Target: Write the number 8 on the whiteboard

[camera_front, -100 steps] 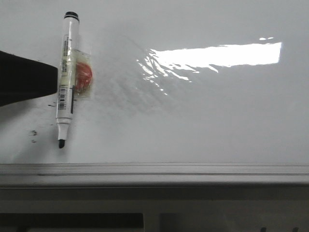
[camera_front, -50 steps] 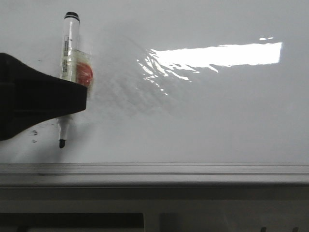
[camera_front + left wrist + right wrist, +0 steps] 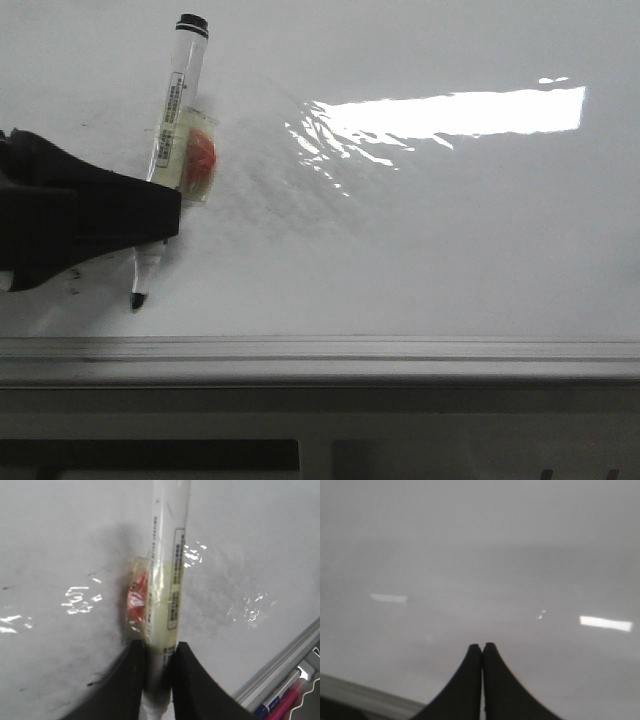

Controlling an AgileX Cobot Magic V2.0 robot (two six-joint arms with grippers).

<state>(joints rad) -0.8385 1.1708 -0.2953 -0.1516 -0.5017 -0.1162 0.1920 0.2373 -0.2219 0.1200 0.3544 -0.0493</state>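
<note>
A white marker (image 3: pixel 183 110) with a black end cap and an orange piece taped to its side (image 3: pixel 201 161) stands tilted on the whiteboard (image 3: pixel 450 250), its black tip (image 3: pixel 135 298) down near the edge rail (image 3: pixel 320 350). My left gripper (image 3: pixel 160 222) reaches in from the left and is shut on the marker's lower barrel. The left wrist view shows both fingers clamped on the marker (image 3: pixel 167 580) at my left gripper (image 3: pixel 159 652). No number 8 shows on the board. My right gripper (image 3: pixel 482 646) is shut and empty above the whiteboard (image 3: pixel 480 555).
Small black smudges (image 3: pixel 70 290) lie left of the marker tip. A bright light reflection (image 3: pixel 450 112) lies on the board's right half. In the left wrist view, blue and pink markers (image 3: pixel 280 705) lie beyond the rail (image 3: pixel 280 665).
My left gripper slid in from the left and shut on the marker. The marker has tilted, its capped top swinging right, while the tip stayed almost in place.
</note>
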